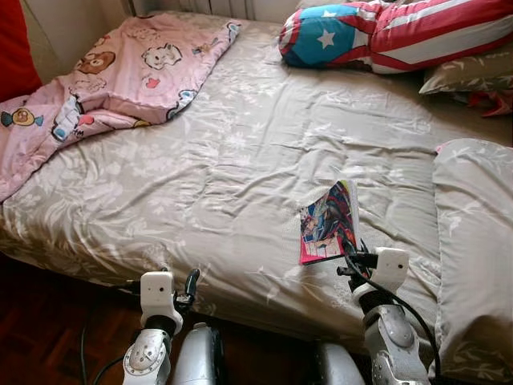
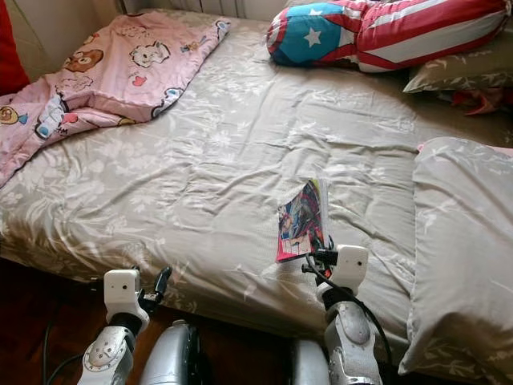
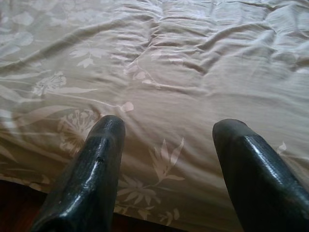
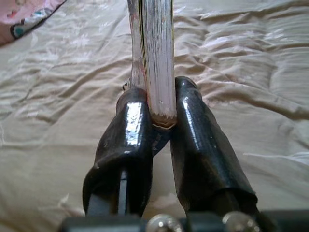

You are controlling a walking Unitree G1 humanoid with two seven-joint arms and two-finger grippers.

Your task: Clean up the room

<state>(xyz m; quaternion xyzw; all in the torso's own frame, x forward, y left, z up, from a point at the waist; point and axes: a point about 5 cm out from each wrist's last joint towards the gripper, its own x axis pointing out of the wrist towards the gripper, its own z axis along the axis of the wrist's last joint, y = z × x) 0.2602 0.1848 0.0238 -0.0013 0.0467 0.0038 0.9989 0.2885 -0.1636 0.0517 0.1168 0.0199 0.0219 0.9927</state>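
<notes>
The bed (image 1: pixel 240 160) takes up most of the room in front of the robot, covered in a beige sheet with a pale leaf pattern. The right gripper (image 4: pixel 161 108) is clamped on the lower edge of a thin comic book (image 1: pixel 329 223), holding it upright just above the sheet near the bed's front edge; from the wrist, the book's page edges stand squeezed between the two black fingers (image 4: pixel 130 140). The colourful cover faces the left side of the bed. The left gripper (image 3: pixel 166 133) hovers at the bed's front edge, to the left of the book, its fingers spread wide with nothing between them, pointing across the bare sheet. A pink blanket (image 1: pixel 120 68) printed with cartoon animals lies bunched at the bed's far left corner. A cushion (image 1: pixel 385 32) in red and white stripes with a blue starred end rests at the head of the bed, on the far right. A beige pillow (image 1: pixel 473 241) lies along the bed's right side, just beside the book
</notes>
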